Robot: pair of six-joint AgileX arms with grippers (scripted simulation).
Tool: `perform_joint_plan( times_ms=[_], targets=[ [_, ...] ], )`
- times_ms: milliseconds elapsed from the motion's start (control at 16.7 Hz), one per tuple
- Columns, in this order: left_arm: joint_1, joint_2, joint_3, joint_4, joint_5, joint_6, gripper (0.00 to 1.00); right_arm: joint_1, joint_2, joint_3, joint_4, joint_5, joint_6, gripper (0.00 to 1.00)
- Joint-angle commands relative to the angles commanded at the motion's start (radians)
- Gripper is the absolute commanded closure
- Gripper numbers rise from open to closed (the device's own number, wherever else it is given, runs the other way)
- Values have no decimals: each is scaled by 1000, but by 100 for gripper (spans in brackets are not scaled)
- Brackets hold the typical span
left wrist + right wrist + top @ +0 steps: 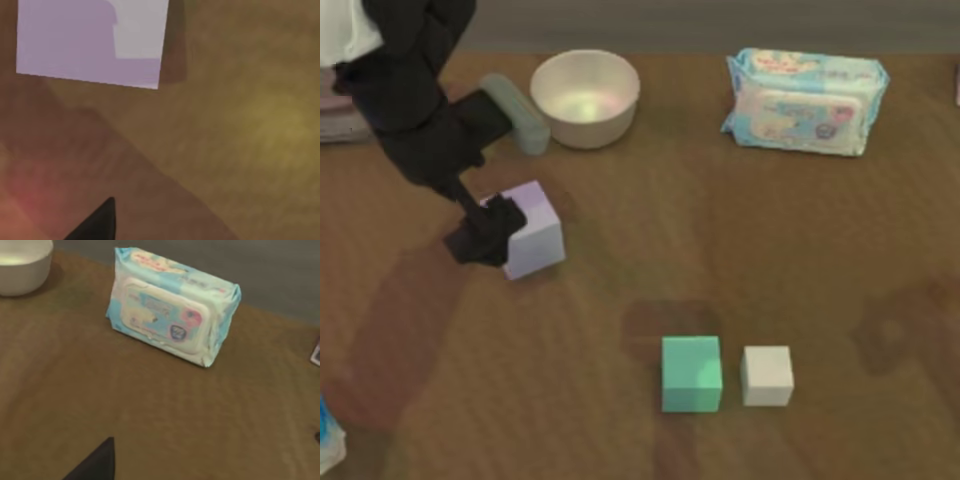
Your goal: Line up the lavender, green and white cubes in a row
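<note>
Left jaws [492, 228]: at the lavender cube [533, 232], left side of the surface [620, 270]; open or clamped, cannot tell | green cube [691, 373] just beside white cube [766, 375], near front centre, well apart from lavender | right arm: out of top view

You lose the lavender cube [534, 235]'s left side behind the left gripper [485, 232] (whose fingertips merge into one dark mass), and the left wrist view crops that cube at its edge.
</note>
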Motion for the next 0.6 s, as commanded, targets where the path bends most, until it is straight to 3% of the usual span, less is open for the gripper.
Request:
perform_joint_plan(
  times_ms=[300,600],
  targets=[
    [-21,301,311,-102,-68,68,0,-112,-308,-257,162,26,124,0],
    [-25,440,483,-127,-126,88,0,-168,-481,-390,259,47,197,0]
  ],
)
